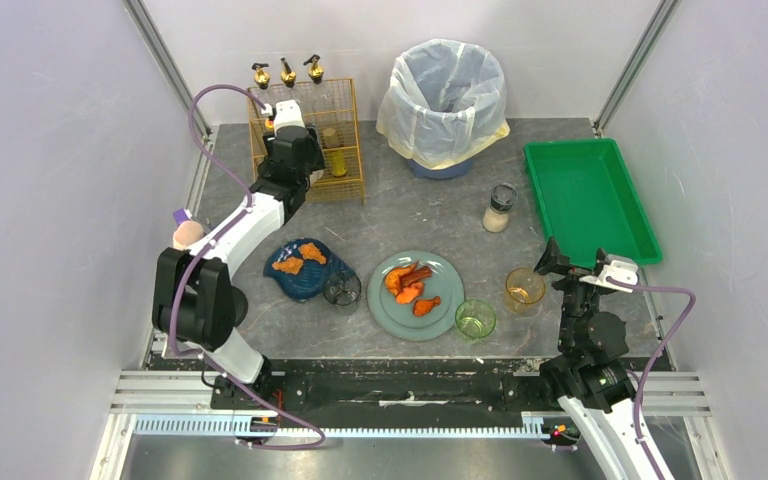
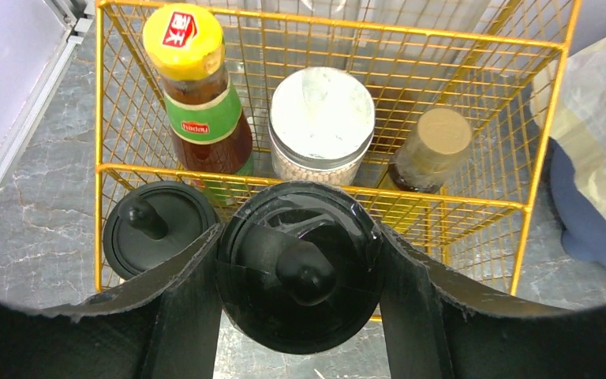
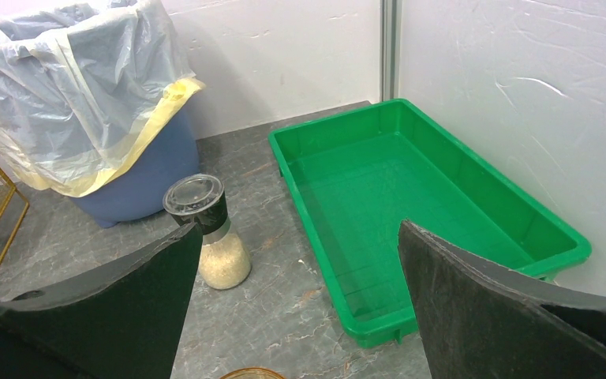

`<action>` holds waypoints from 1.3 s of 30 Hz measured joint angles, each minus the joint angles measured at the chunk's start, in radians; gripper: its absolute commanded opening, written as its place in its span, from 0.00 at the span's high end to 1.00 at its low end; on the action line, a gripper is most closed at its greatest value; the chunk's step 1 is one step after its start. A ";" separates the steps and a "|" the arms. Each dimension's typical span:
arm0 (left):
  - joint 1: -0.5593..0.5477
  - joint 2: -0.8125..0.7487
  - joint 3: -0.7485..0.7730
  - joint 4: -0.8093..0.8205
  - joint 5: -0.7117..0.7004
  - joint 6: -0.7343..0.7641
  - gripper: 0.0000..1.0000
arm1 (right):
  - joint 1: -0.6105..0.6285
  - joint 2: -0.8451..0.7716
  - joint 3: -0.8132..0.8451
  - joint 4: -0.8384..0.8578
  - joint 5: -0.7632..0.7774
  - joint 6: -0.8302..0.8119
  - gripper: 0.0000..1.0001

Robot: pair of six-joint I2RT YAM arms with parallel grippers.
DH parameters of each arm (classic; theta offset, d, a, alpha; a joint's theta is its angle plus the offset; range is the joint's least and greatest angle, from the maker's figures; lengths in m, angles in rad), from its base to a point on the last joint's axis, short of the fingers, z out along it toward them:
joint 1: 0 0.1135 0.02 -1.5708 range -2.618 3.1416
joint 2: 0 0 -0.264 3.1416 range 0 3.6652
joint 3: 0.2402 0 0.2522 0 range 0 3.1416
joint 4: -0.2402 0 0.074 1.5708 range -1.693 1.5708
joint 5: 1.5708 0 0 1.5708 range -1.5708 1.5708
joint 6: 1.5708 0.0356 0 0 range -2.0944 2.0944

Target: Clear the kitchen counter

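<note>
Lid (image 2: 300,264) between left jaws; right wide

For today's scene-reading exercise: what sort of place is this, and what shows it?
Likely a staged kitchen counter: a plate of food, a wire rack of jars, a lined bin.

1. Left arm (image 1: 245,225) reaches into yellow wire rack (image 1: 347,125), far left of counter (image 1: 430,215).
2. Blue plate (image 1: 295,288) and grey plate (image 1: 400,318) hold orange food (image 1: 410,285).
3. Right gripper (image 1: 578,265), jaws apart, beside amber glass (image 1: 525,288).
</note>
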 measured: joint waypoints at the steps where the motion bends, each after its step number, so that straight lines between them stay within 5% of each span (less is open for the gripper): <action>1: 0.001 0.003 -0.008 0.006 0.000 -0.001 0.86 | 0.000 0.000 0.000 0.000 0.000 0.000 0.02; 24: 0.015 0.159 -0.038 0.094 -0.009 -0.040 0.63 | 0.000 0.000 0.000 0.000 0.000 0.000 0.02; 33: 0.015 0.164 -0.016 0.059 -0.008 -0.045 0.30 | 0.000 0.000 0.000 0.000 0.000 0.000 0.02; 39: 0.017 0.164 -0.001 -0.010 0.012 -0.076 0.18 | 0.000 0.000 0.000 0.000 0.000 0.000 0.02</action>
